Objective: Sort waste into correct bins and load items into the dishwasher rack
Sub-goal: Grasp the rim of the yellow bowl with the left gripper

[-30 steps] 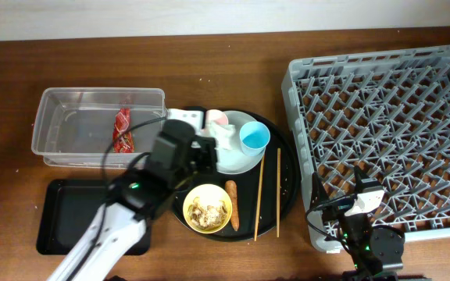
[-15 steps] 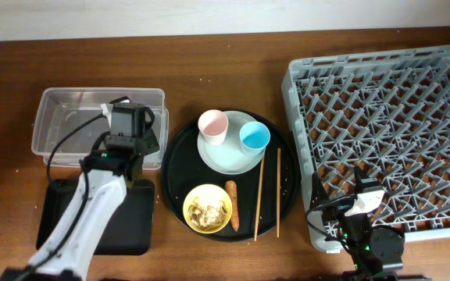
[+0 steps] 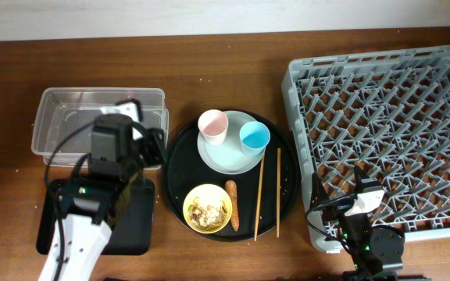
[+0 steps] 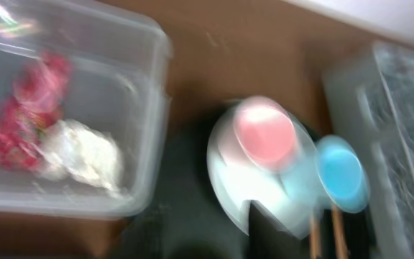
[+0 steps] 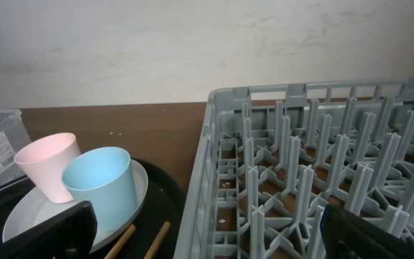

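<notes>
Above tub (image 3: 53, 97) rim — left hand (image 3: 148, 145)

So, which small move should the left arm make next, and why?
Probably swing the left gripper over to the carrot stick: the wrapper and tissue already lie in the clear tub, while the stick lies loose on the round tray beside the yellow bowl.

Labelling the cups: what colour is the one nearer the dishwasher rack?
Light blue. The cup shows best in the right wrist view.
</notes>
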### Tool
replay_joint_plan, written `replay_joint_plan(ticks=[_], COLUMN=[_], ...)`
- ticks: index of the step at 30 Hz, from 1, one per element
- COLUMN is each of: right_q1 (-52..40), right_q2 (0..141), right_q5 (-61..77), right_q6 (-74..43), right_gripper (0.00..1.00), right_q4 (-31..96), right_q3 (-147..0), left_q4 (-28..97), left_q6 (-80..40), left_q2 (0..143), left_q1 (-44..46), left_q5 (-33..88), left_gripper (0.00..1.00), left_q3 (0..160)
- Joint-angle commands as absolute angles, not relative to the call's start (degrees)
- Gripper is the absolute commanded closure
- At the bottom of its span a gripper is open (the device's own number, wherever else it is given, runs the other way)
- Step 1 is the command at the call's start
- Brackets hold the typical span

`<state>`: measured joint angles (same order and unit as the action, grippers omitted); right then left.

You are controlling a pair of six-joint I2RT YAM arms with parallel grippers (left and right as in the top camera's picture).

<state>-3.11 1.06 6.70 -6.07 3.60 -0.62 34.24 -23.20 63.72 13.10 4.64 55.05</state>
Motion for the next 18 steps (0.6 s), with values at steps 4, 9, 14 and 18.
replay_joint_plan(ticks=[4,9,14,18], right_q1=[-3.5,-3.5,-3.5,-3.5], right_q2=[0.8,0.8,0.8,0.8], right_q5=[6.8,6.8,6.8,6.8], right_q6=[-6.3,-6.3,-6.3,-6.3], right_gripper=[0.02,0.02,0.02,0.02], right_q4=[3.9,3.9,3.9,3.9], right_q3=[-0.3,-0.3,-0.3,-0.3], left_q4=[49.9,49.6,47.7,45.1], left_q6=[-23.1,-27.7,-27.8,-27.8], left_q2=[64.0,69.8,80.8,86.5], left_q1=[30.3,43.2,50.4,50.6], left_q5=[11.6,8.0,4.8,4.6], left_gripper=[0.96,0.96,0.76,0.74], left_q3=[55.3,55.3,55.3,55.3])
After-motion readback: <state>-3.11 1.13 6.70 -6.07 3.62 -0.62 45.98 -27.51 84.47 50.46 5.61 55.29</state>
